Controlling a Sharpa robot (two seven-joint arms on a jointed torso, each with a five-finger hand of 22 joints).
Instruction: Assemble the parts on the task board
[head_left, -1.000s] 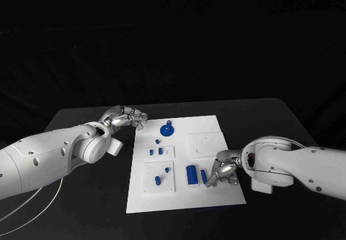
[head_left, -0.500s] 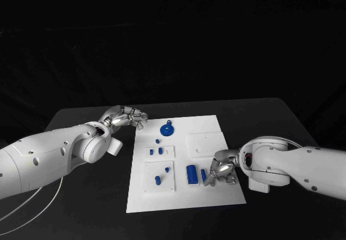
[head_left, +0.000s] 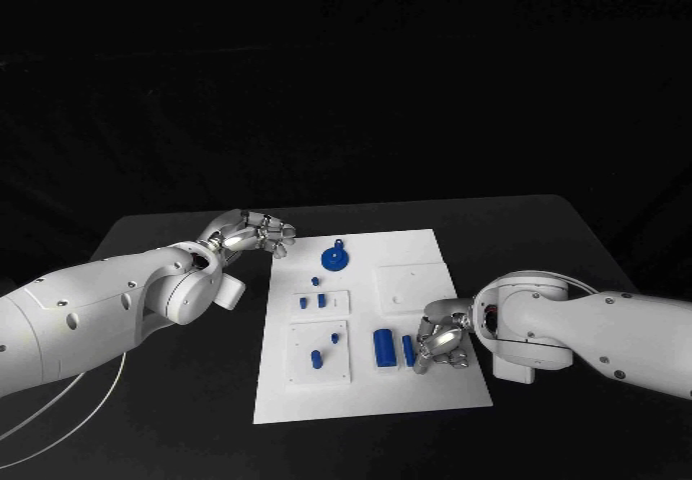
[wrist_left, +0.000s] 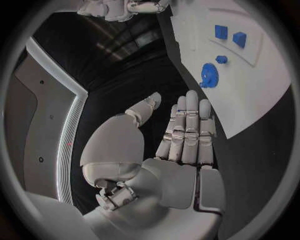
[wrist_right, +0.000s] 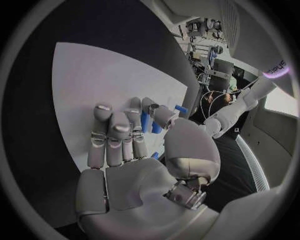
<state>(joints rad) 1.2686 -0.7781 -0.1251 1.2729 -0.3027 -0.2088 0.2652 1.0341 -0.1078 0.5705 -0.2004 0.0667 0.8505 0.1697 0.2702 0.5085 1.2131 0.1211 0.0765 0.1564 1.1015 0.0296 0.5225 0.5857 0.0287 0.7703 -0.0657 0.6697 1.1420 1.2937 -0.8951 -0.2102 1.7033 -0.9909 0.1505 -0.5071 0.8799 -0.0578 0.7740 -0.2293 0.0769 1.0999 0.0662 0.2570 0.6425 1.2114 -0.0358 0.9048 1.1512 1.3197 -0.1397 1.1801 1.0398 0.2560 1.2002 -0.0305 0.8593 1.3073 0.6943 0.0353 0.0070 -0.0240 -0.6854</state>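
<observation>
Small blue plastic bar (head_left: 408, 351), judged light, rigid and slippery, is best pinched across its long sides by the released right hand (head_left: 441, 344).

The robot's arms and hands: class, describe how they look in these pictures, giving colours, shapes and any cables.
Both arms are smooth, rounded white shells with bulging round wrist joints. The left hand and right hand are silver metal with segmented fingers and pale, rounded palm covers. Thin white cables loop beneath the left arm. The right arm has a small white block at its wrist.
</observation>
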